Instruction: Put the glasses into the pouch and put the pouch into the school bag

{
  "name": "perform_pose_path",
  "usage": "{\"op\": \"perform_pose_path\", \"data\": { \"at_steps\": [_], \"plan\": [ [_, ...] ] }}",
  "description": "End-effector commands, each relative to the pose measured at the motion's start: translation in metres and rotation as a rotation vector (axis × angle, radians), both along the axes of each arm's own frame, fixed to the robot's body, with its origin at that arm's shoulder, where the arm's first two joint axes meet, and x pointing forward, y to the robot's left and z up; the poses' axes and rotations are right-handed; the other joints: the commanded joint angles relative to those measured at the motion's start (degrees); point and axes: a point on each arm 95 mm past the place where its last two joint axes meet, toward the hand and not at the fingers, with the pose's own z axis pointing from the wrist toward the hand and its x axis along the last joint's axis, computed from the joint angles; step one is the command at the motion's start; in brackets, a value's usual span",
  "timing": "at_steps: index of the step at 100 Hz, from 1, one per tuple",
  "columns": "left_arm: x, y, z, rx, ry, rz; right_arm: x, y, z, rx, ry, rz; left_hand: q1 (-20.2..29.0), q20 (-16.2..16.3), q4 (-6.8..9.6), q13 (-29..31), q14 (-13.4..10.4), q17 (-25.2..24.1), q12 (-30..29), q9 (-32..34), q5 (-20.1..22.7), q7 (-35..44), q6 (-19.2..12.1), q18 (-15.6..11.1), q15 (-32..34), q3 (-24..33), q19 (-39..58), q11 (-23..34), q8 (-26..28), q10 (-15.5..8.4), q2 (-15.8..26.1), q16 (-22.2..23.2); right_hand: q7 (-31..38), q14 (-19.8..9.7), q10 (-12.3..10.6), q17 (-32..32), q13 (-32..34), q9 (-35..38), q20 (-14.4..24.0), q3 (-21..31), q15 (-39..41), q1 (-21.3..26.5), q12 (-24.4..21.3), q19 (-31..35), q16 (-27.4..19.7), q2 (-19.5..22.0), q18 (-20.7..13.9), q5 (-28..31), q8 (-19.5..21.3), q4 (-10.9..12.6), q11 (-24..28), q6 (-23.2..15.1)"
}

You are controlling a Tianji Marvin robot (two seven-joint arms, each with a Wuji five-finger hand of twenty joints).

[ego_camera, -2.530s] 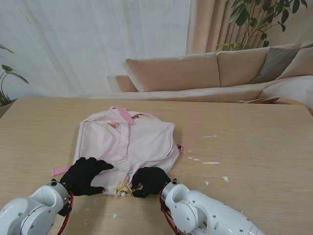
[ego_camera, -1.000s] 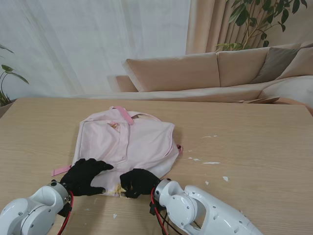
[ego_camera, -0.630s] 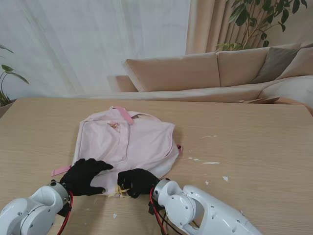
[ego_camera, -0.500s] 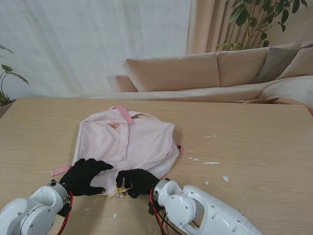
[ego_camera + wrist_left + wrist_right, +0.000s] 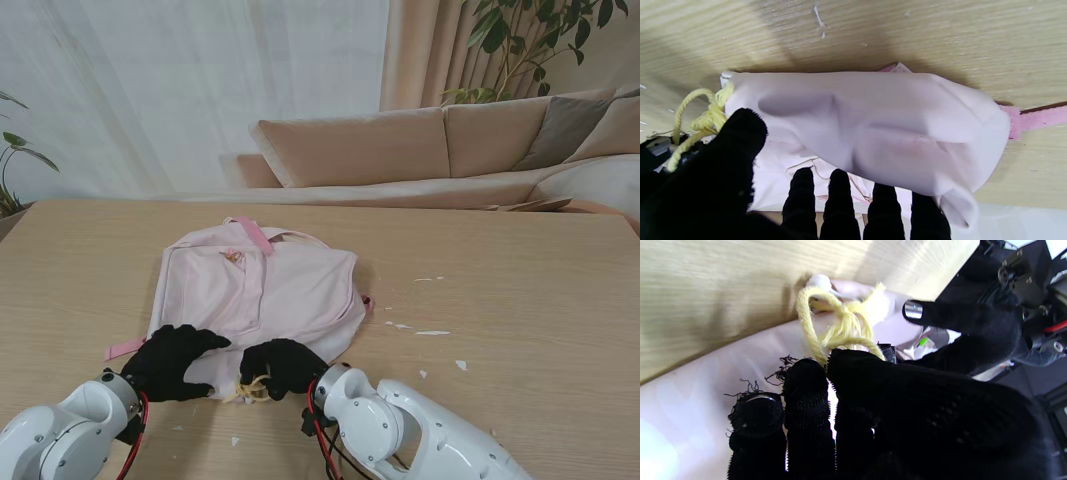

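The left hand lay spread flat on the pink school bag. At its 5 o'clock, the right hand pinched the pouch's yellow cord. The bag lay mid-desk.

— What do the arms look like from the stand?

— Smooth, glossy white shells, rounded at the joints. Each ends in a silver-grey collar at the wrist, ringed by a thin red cable.

— And the hands?

— Both the left hand and the right hand wear black knitted gloves, five fingers each.

— Any wear on them?

— Yes. In the right wrist view the knit is frayed at the fingertips, loose threads sticking out, and silvery metal shows through one worn tip.

— Anything on the far side of that view?

— The other wrist: black housing with small screws and a red cable.
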Motion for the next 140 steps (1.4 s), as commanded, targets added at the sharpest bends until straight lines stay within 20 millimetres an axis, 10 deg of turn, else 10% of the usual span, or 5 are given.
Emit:
{"op": "perform_pose_path", "data": {
  "at_steps": [1,69,90,102,140],
  "plan": [
    [-0.006,-0.002,-0.002,-0.007,0.018,-0.009,-0.004,0.006,-0.001,0.015,0.024,0.007,-1.11,0.34,0.84,-1.4,-0.55,-0.2,0.18,-0.73,0.16,-1.27,-0.55,1.19,-0.81,-0.71,1.2,-0.37,0.61,-0.96,1.21,-0.53,1.02,-0.61,-3.83,3.16,4.11,9.46,-1.17,7.42,1.6,4.1,0.86,5.18,-1.21,4.28,1.27,2.85,0.15,1.96,3.8,-2.26],
    [-0.005,-0.006,-0.019,0.101,0.039,-0.142,0.0,-0.002,0.012,0.023,-0.039,-0.061,-0.86,-0.29,0.49,-2.11,-1.94,0.16,1.87,-1.7,-0.04,-4.55,-2.54,0.04,-0.18,3.58,1.21,-3.74,3.28,-2.45,-1.23,-0.35,9.32,-4.43,-4.75,11.39,10.45,14.63,10.37,-0.46,10.18,-1.32,5.65,9.46,3.13,15.62,3.55,5.45,9.46,13.42,8.38,-6.6],
    [-0.001,-0.01,-0.025,0.116,-0.05,-0.105,0.002,-0.008,0.016,0.009,-0.09,-0.094,20.56,3.0,0.04,7.37,-0.23,5.31,20.32,12.54,-0.15,12.79,-2.12,1.91,10.01,-1.86,6.97,21.04,10.9,-2.26,3.7,9.02,7.83,-5.03,-2.65,17.76,16.46,21.18,6.53,0.41,11.66,-2.63,8.11,14.22,4.25,15.25,3.55,15.47,9.8,22.21,7.41,-10.19],
    [0.002,-0.012,-0.028,0.062,-0.087,-0.065,0.004,-0.012,0.018,0.003,-0.107,-0.115,38.43,4.1,0.42,15.83,1.14,7.92,31.63,31.62,11.14,28.23,-0.66,4.14,21.81,-17.38,16.08,20.0,12.0,1.04,6.14,12.68,8.45,-5.99,-3.43,21.52,19.52,23.69,4.45,-0.5,12.35,-3.66,11.33,16.91,6.23,16.87,2.73,18.67,11.69,27.24,7.14,-12.4],
    [0.007,-0.003,-0.028,0.025,-0.143,-0.028,0.013,-0.033,0.021,-0.031,-0.125,-0.215,38.93,-3.55,-0.42,19.75,2.96,4.96,32.5,38.91,30.74,43.16,-6.08,4.63,29.09,-13.07,34.15,18.53,20.23,1.38,4.96,13.99,11.49,-7.75,-3.94,27.23,20.19,26.53,1.79,-1.14,17.35,-4.61,16.43,21.28,9.84,18.59,1.47,21.98,14.8,32.9,8.29,-14.26]
  ]
}}
